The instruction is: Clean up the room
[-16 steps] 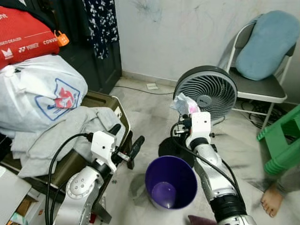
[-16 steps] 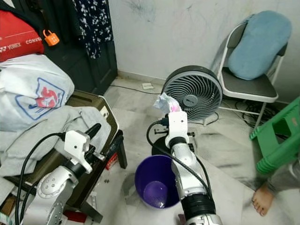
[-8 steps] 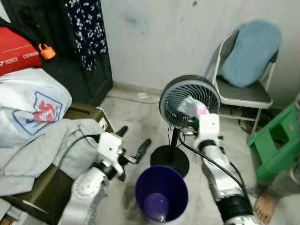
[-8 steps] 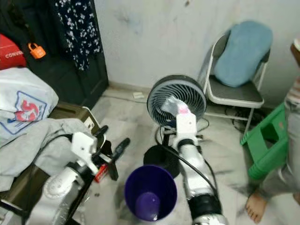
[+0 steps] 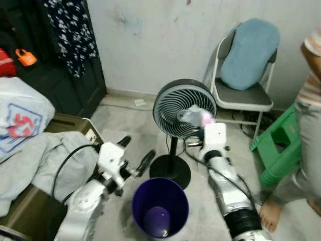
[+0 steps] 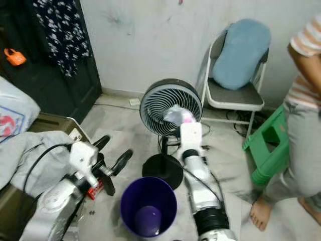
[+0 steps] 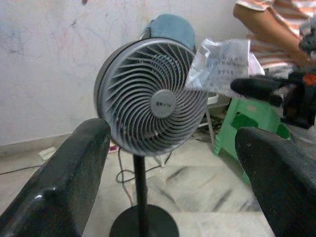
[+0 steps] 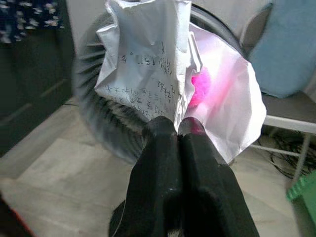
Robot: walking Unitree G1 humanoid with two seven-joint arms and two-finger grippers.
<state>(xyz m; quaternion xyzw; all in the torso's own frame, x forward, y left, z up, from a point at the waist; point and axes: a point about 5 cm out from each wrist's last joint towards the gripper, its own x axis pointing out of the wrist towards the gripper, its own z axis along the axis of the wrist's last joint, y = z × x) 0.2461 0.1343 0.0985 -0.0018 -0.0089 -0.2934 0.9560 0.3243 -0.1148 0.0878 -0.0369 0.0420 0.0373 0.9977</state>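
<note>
My right gripper (image 8: 177, 129) is shut on a crumpled white wrapper with a pink patch (image 8: 148, 64). It holds the wrapper (image 5: 193, 116) up in front of the grey pedestal fan (image 5: 173, 103), higher than the purple bin (image 5: 159, 213) and beyond its far rim. The bin stands upright on the floor between my arms and looks empty inside. My left gripper (image 5: 136, 150) is open with nothing between its fingers, just left of the bin's rim. In the left wrist view the wrapper (image 7: 222, 61) hangs beside the fan head.
A folding chair (image 5: 241, 95) with a blue cushion (image 5: 249, 52) stands behind the fan. A green stool (image 5: 281, 150) and a person (image 5: 303, 120) with a bare foot (image 5: 268, 213) are at the right. Grey clothes (image 5: 35, 160) and a white bag (image 5: 20, 120) are piled at the left.
The camera has swung right, bringing a person into view at the right edge. My right gripper still holds the wrapper by the fan. The left gripper stays open beside the bin.
</note>
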